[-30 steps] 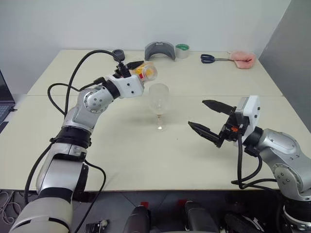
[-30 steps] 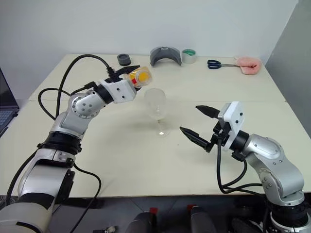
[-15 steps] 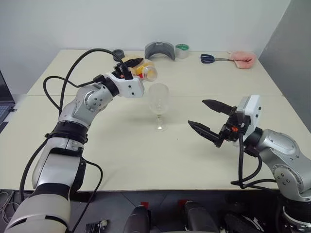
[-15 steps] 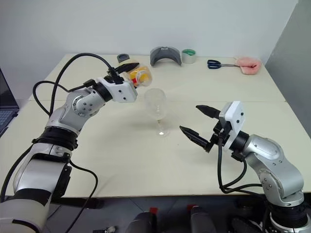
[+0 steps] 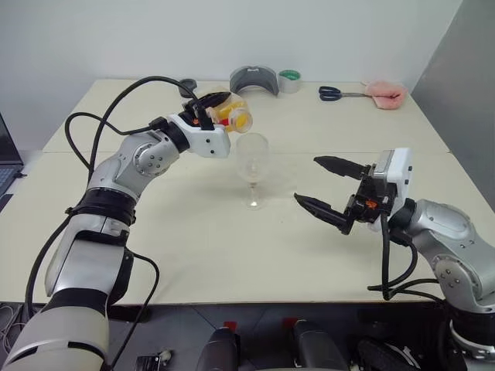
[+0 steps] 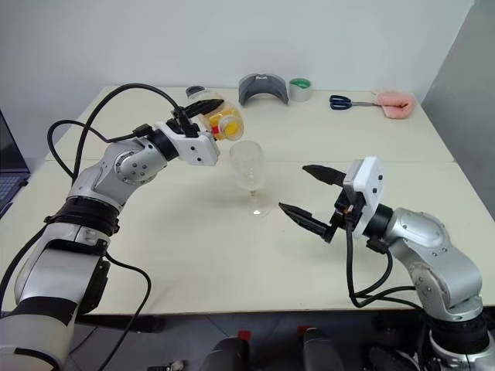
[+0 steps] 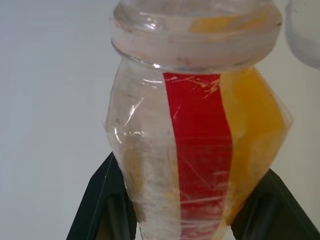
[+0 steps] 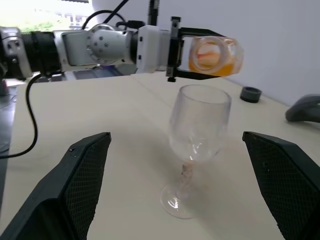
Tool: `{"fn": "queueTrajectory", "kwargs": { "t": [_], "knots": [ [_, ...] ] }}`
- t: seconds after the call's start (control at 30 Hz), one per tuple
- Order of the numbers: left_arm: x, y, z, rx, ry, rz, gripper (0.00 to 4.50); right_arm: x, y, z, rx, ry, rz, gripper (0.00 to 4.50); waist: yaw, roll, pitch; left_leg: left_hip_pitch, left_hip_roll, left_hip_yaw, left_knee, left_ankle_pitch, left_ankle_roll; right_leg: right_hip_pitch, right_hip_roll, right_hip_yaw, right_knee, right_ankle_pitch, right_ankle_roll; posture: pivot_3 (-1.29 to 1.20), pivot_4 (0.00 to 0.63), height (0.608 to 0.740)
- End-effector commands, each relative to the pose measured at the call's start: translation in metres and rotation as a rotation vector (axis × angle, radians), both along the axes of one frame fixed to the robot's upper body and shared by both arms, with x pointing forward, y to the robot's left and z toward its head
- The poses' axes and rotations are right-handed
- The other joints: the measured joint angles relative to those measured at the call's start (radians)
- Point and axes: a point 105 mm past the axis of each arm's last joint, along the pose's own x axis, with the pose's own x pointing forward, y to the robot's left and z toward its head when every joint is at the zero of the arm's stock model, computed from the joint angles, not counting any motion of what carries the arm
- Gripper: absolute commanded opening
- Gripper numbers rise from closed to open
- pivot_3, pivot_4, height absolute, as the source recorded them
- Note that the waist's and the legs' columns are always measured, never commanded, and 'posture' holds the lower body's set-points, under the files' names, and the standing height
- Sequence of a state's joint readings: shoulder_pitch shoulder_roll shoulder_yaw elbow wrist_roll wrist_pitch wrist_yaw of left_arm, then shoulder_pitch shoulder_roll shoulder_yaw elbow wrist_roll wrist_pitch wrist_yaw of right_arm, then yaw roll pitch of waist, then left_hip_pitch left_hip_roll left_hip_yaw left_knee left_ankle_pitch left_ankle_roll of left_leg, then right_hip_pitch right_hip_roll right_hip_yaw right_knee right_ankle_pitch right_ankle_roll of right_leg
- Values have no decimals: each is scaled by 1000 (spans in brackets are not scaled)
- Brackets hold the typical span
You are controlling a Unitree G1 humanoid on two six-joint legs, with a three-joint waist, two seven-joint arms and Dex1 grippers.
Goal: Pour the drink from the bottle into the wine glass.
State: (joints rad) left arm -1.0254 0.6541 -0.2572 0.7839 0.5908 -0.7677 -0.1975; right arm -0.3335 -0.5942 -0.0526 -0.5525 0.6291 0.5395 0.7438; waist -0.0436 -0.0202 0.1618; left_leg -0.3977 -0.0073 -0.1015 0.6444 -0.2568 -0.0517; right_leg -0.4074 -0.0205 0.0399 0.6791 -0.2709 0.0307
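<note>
Gripping the bottle (image 5: 229, 114) between its two black fingers, the left tool (image 5: 216, 110) holds it tipped nearly onto its side, above and just left of the wine glass (image 5: 252, 166). The bottle's open mouth points toward the glass rim, close to it. The drink (image 7: 252, 130), bright orange-yellow, lies pooled along the lower side of the tilted bottle, beside the red band of its label. The glass stands upright on its foot near the middle of the tabletop (image 5: 193, 232), and its bowl looks clear, with no orange liquid visible in it.

The right tool (image 5: 329, 188) hangs to the right of the glass, well apart from it, with its fingers spread wide and nothing between them; it points toward the glass.

Along the far edge of the tabletop lie a small dark round cap (image 6: 196, 90), a gray curved object (image 5: 254, 79), a roll of tape (image 5: 290, 80), a pair of scissors (image 5: 334, 93) and a pink cloth (image 5: 387, 94), all well away from the glass.
</note>
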Motion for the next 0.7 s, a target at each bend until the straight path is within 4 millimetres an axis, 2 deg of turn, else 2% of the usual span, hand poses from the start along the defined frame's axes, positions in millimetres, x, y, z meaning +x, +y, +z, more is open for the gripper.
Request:
{"fn": "queueTrajectory", "kwargs": {
  "t": [0.03,0.7],
  "knots": [
    [-5,-3,27,1,-98,-21,1839,0,2,9,-2,-36,48,4500,0,0,0,0,0,0,0,0,0,0,0,0,0,0,0,0,150,740],
    [-5,-1,36,52,-210,-1,1839,6,7,11,50,-38,11,4500,0,0,0,0,0,0,0,0,0,0,0,0,1,0,0,0,150,740]
  ]
}}
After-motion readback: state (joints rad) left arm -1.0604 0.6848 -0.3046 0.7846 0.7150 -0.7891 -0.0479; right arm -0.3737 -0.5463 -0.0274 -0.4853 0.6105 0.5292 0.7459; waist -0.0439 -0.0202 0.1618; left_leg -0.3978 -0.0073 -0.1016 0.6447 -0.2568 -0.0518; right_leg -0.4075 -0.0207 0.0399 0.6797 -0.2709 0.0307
